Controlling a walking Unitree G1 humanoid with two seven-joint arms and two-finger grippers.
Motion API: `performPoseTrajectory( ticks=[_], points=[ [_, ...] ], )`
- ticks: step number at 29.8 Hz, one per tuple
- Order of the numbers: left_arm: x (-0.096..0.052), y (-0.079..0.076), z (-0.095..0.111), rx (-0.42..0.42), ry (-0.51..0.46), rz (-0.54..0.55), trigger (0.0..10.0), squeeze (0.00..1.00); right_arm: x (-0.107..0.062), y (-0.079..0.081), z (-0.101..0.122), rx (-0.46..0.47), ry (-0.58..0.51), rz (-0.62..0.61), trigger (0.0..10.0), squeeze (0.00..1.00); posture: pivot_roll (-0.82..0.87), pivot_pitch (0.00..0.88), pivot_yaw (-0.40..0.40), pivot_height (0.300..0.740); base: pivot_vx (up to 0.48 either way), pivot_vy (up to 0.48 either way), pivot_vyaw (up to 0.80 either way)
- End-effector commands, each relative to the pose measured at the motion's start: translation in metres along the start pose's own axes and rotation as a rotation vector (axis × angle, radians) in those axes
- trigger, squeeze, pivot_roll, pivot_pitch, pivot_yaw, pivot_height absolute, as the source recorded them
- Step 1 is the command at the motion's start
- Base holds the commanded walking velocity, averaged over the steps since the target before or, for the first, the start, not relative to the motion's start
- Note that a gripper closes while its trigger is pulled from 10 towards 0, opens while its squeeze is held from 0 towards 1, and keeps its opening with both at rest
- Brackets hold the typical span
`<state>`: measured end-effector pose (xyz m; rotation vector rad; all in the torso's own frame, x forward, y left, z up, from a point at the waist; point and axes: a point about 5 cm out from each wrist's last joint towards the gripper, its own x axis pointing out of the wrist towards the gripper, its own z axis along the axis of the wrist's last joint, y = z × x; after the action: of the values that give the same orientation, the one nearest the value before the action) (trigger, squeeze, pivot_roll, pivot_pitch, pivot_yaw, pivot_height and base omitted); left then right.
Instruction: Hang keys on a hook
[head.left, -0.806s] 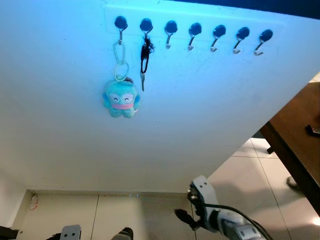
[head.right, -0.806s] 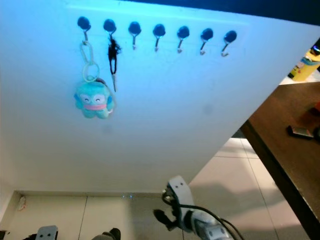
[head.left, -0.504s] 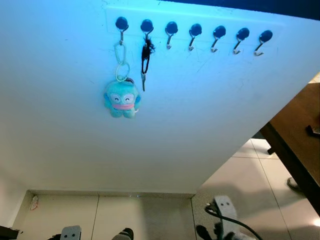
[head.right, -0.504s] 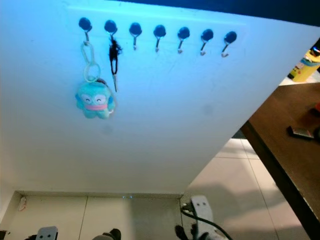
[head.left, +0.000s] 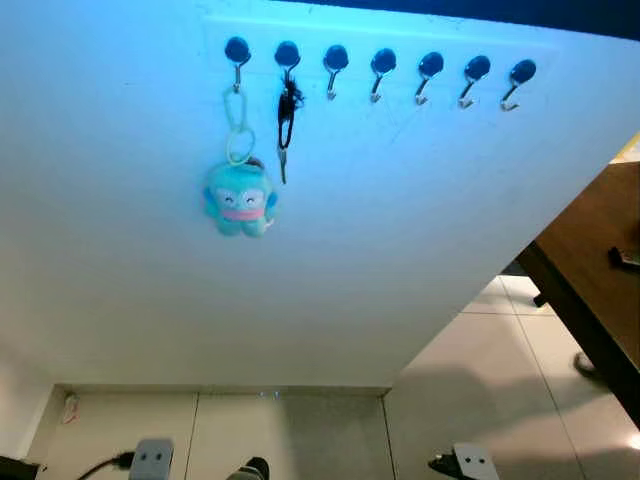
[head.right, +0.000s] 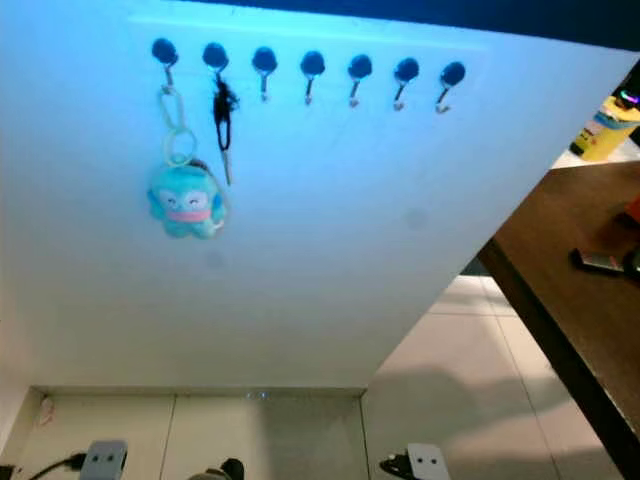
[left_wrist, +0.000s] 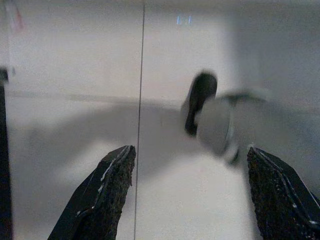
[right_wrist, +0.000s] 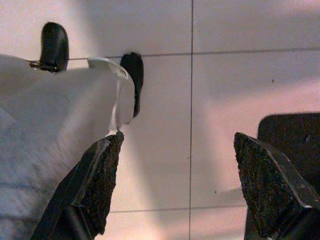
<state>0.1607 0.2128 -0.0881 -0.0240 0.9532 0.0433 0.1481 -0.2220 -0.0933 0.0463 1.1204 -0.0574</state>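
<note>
A white wall (head.left: 330, 260) is being faced, and a row of seven black-capped hooks (head.left: 380, 72) is being carried along its top. On the hook furthest to the robot's left (head.left: 237, 58), a pale carabiner and ring are being hung, with a turquoise plush charm (head.left: 239, 200) being dangled below them against the wall. On the second hook (head.left: 288, 60), the keys (head.left: 285, 115) are being held by a dark loop, with a slim key blade being pointed straight down just beside the charm's ring. The other five hooks are being left bare. At the robot's right, the edge of a brown table (head.right: 570, 300) is being shown, with a dark flat object (head.right: 600, 263) being rested on it and a yellow container (head.right: 605, 130) being rested on a white surface beyond it. Pale floor tiles (head.left: 480, 370) are being seen below the wall. Both arms are being hung low near the floor. In the left wrist view, the left gripper (left_wrist: 187, 195) is being held wide open over the tiles, with nothing being gripped between its fingers (left_wrist: 107, 195); a blurred dark shape is being seen beyond them. In the right wrist view, the right gripper (right_wrist: 177, 185) is likewise being held wide apart and empty, with its rough black pads (right_wrist: 100, 185) being pointed down at the tiled floor.
</note>
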Motion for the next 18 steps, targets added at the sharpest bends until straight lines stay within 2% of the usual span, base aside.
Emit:
performPoseTrajectory(
  ticks=[1, 4, 8, 12, 18],
  points=[
    [0.000, 0.000, 0.000, -0.002, -0.006, 0.007, 10.0, 0.00, -0.001, -0.002, -0.009, -0.006, 0.026, -0.016, 10.0, 0.00, 0.11, 0.040, -0.033, 0.740, -0.300, 0.000, 0.00],
    [0.003, -0.002, 0.018, -0.007, -0.058, -0.001, 10.0, 0.00, 0.000, -0.001, -0.005, -0.022, 0.020, -0.021, 10.0, 0.00, 0.11, 0.035, -0.035, 0.740, -0.348, 0.000, 0.00],
    [0.004, -0.004, 0.022, -0.001, -0.065, -0.010, 10.0, 0.00, 0.000, -0.001, -0.003, -0.029, 0.016, -0.029, 10.0, 0.00, 0.11, 0.034, -0.033, 0.740, -0.367, 0.000, 0.00],
    [0.004, -0.008, 0.018, -0.005, -0.053, -0.020, 10.0, 0.00, 0.000, -0.001, -0.002, -0.024, 0.012, -0.034, 10.0, 0.00, 0.10, 0.035, -0.031, 0.740, -0.371, 0.000, 0.00],
    [0.001, -0.014, -0.007, -0.017, 0.015, -0.032, 10.0, 0.00, 0.000, -0.002, -0.006, -0.017, 0.017, -0.049, 10.0, 0.00, 0.10, 0.041, -0.031, 0.740, -0.373, 0.000, 0.00]
  ],
)
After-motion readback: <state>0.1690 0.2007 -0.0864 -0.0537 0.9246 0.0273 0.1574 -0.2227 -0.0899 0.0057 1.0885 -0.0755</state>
